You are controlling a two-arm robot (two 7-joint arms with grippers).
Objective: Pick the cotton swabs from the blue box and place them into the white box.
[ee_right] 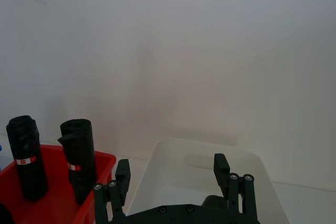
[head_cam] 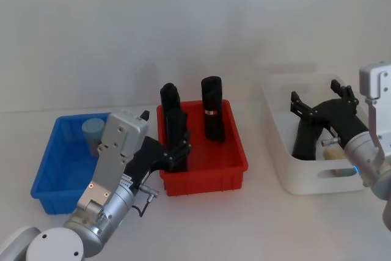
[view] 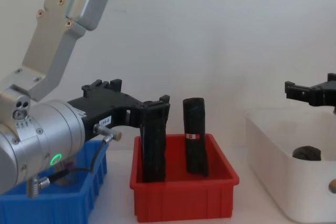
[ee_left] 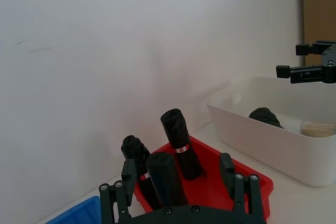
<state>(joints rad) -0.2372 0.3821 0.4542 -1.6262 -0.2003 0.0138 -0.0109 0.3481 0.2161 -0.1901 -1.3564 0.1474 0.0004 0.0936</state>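
One cotton swab jar [head_cam: 93,131] stands in the blue box's [head_cam: 56,181] far corner; another lies in the white box [head_cam: 287,175]. Right claw [head_cam: 321,107] released, empty, above the white box. Left claw [head_cam: 166,151] released beside the red bin [head_cam: 208,178]. Next grasp: descend vertically over the lid, clear of the rim.

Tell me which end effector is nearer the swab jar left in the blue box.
Left end effector: just beside the blue box holding the cotton swabs. Right end effector: over the white box.
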